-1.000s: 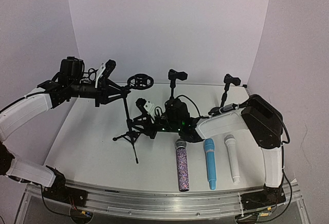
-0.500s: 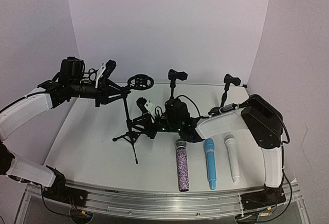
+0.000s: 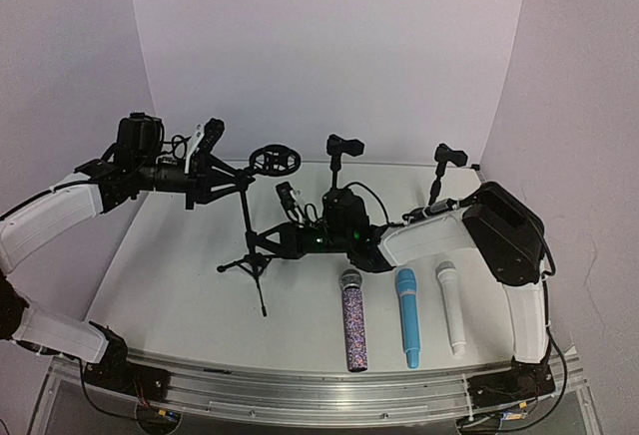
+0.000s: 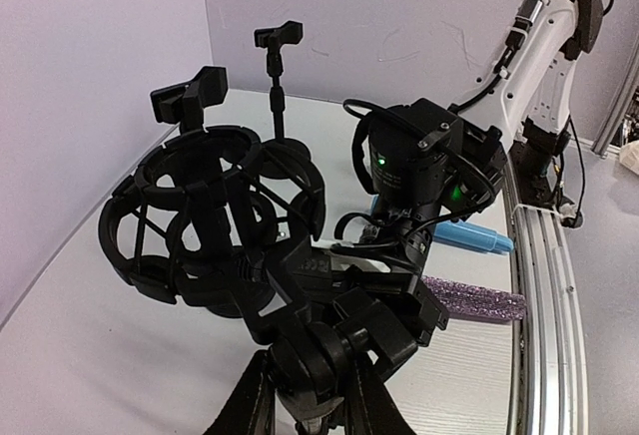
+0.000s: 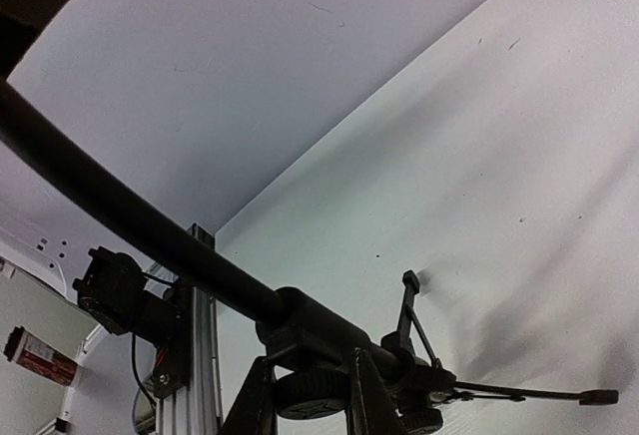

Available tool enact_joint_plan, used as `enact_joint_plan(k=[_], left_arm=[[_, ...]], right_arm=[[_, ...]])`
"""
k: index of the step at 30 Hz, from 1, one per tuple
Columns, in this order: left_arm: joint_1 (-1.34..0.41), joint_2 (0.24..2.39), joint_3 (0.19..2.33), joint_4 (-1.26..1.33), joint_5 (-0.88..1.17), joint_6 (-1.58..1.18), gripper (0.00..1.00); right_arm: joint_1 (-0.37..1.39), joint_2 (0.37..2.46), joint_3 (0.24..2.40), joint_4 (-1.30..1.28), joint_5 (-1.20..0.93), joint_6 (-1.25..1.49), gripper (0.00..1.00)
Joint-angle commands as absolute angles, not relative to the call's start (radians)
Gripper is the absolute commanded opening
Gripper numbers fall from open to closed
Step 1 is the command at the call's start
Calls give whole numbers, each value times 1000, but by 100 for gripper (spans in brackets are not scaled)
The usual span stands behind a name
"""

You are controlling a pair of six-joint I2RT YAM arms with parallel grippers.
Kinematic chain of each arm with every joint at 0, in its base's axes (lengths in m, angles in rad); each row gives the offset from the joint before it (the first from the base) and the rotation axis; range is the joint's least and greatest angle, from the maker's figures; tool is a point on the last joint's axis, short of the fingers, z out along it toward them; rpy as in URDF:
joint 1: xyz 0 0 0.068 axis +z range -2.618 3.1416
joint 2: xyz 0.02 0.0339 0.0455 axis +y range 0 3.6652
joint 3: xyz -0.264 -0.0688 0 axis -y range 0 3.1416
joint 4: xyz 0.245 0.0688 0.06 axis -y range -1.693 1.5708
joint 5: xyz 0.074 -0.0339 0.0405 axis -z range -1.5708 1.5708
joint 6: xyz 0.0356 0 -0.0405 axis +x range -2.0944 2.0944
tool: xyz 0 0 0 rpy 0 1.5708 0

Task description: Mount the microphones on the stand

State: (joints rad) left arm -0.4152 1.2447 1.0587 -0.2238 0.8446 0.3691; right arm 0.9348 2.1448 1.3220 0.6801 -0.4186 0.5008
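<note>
Microphones: three stick microphones lie side by side on the table near the front edge, heads pointing away from the arms, none touching another: a glittery purple-silver microphone with a silver mesh head (image 3: pixel 353 320), a light blue microphone (image 3: pixel 407 317) and a white microphone (image 3: pixel 451 307).
Stand: the black tripod microphone stand (image 3: pixel 249 220) is upright to the left of the microphones and carries a round black cage mount (image 3: pixel 273 160) at the top.
Left gripper: the left gripper (image 4: pixel 310 405) is clamped on the stand's black joint block just under the cage mount.
Right gripper: the right gripper (image 5: pixel 305 400) has a finger on either side of the stand's lower hub, below the slanting tube. I cannot tell whether it presses.
In the left wrist view: green lights on the right arm's black wrist housing (image 4: pixel 414 156), with the glittery and blue microphones behind it.
Only in the top view: the white microphone. In both of these views: two black clips on short posts (image 3: pixel 342 146) at the back.
Surface: matte white table (image 3: pixel 170 275) with an aluminium rail (image 3: pixel 300 390) along the front.
Room: plain pale lilac walls (image 3: pixel 329 46).
</note>
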Motion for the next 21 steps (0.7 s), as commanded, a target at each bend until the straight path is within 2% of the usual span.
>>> enact_joint_plan(k=[1,6,14,21], left_arm=[[-408,1228,1053,-83,873,390,0],[-408,1241,1062,-60,887,381,0],[-408,1234,1032,-25,896,352,0],[-408,1255,1064,-56,895,336,0]], right_arm=[[919,2146,1355,684,-468,702,0],[891,2131,1348,684,-458,889,0],[886,2214,1422,713,-466,1358,0],[888,2205,1352,796,-369,1647,0]])
